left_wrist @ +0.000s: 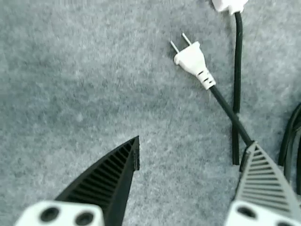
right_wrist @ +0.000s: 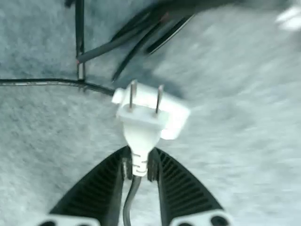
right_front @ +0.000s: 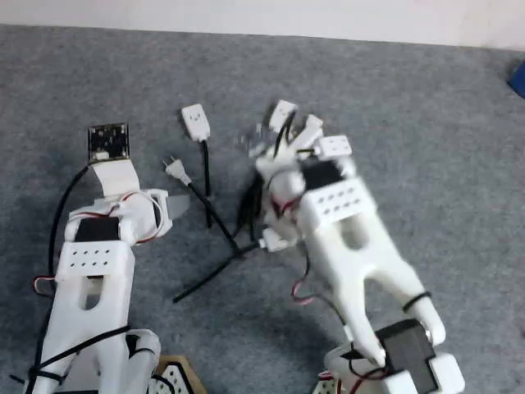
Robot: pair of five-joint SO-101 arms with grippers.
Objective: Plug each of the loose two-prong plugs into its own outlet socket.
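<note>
A loose white two-prong plug (right_front: 174,168) (left_wrist: 192,60) lies on the grey carpet, its black cable trailing away from it. My left gripper (left_wrist: 193,146) (right_front: 164,207) hangs open just short of that plug, nothing between its fingers. A white outlet socket (right_front: 195,121) (left_wrist: 228,4) lies beyond the plug. My right gripper (right_wrist: 139,162) is shut on the neck of a second white plug (right_wrist: 141,125) (right_front: 273,240). Its prongs point at a white socket block (right_wrist: 175,120) lying right under and ahead of them; I cannot tell if they touch.
Black cables (right_front: 246,209) (right_wrist: 141,28) cross and bundle between the two arms. Several white blocks (right_front: 312,127) lie at the far end of the right arm. A blue object (right_front: 518,78) sits at the right edge.
</note>
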